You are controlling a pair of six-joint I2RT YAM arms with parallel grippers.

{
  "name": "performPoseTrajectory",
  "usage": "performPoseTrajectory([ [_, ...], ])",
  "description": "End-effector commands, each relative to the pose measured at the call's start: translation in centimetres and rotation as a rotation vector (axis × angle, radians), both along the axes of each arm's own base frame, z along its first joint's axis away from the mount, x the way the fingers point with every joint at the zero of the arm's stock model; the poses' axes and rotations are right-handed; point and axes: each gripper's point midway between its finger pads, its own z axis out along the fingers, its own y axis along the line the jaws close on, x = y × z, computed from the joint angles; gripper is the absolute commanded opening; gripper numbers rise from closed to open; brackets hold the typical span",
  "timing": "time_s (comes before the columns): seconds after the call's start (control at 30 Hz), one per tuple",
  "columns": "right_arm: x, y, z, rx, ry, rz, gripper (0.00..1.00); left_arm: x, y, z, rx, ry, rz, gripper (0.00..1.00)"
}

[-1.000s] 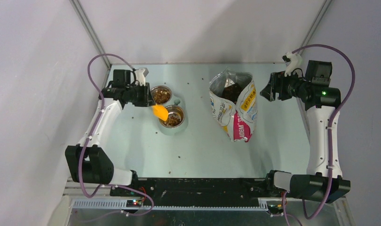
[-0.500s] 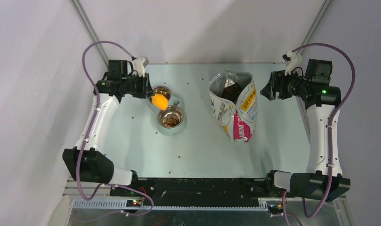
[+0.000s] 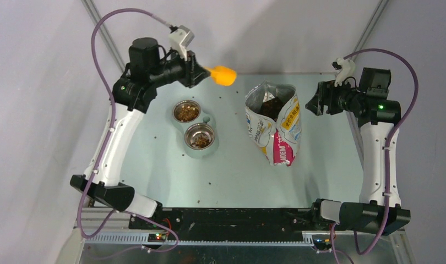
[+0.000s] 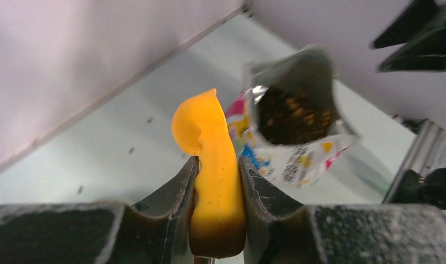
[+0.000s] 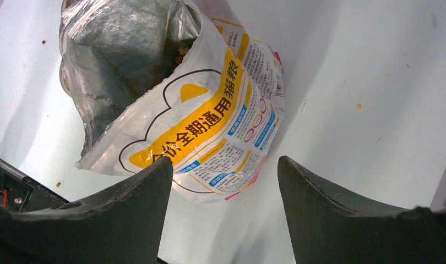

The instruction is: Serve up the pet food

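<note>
Dark-brown pet food (image 3: 273, 105) shows inside the open printed foil bag (image 3: 276, 132) at mid-table, and more fills two steel bowls (image 3: 186, 112) (image 3: 199, 138) to its left. My left gripper (image 3: 201, 71) is raised near the back wall, shut on the handle of the orange scoop (image 3: 223, 75). The scoop points toward the bag. In the left wrist view the scoop (image 4: 210, 137) sits clamped between the fingers, with the bag's kibble (image 4: 292, 113) beyond it. I cannot see inside the scoop. My right gripper (image 3: 314, 102) hangs open just right of the bag (image 5: 199, 110), holding nothing.
The two bowls share a pale green stand (image 3: 208, 118). A few stray kibble pieces (image 3: 211, 179) lie on the table. Walls close in the table at the back and both sides, with metal frame posts (image 3: 102, 27) at the corners.
My left arm lifted the scoop off the bowls and swung it up and right toward the bag. The right arm stayed still.
</note>
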Motion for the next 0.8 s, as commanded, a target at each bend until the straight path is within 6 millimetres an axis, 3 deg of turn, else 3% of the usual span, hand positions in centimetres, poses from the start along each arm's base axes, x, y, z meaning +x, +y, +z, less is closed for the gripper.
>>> performPoseTrajectory([
  [0.0, 0.1, -0.2, 1.7, 0.005, -0.043, -0.027, 0.72, -2.4, -6.6, 4.1, -0.095, -0.084, -0.218, 0.00],
  [0.1, 0.1, -0.2, 1.8, 0.006, -0.043, -0.028, 0.72, -3.4, -9.4, 4.0, -0.073, -0.090, -0.278, 0.00],
  [0.2, 0.0, -0.2, 1.9, 0.006, -0.047, -0.028, 0.72, -3.4, -12.0, 1.7, -0.020, -0.061, -0.299, 0.00],
  [0.47, -1.0, 0.5, 1.3, 0.036, -0.029, -0.012, 0.72, -2.6, -15.5, -3.8, 0.104, 0.022, -0.276, 0.00],
  [0.63, -1.8, 0.8, 1.2, 0.050, -0.023, -0.005, 0.72, -1.9, -18.6, -6.9, 0.130, 0.082, -0.189, 0.00],
  [0.77, -2.4, 1.3, 0.8, 0.077, -0.006, -0.002, 0.72, -0.4, -19.4, -9.2, 0.183, 0.088, 0.029, 0.00],
])
